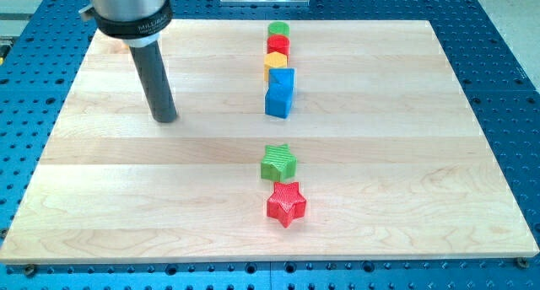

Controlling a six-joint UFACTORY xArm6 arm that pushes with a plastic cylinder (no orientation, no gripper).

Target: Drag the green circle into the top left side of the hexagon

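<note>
The green circle sits near the board's top edge, at the head of a column of blocks. Just below it is a red circle, then the yellow hexagon, then a blue block that touches the hexagon. My tip rests on the board far to the left of this column, well apart from every block. The rod rises up and to the left from the tip.
A green star and a red star lie lower on the wooden board, touching each other. The board lies on a blue perforated table.
</note>
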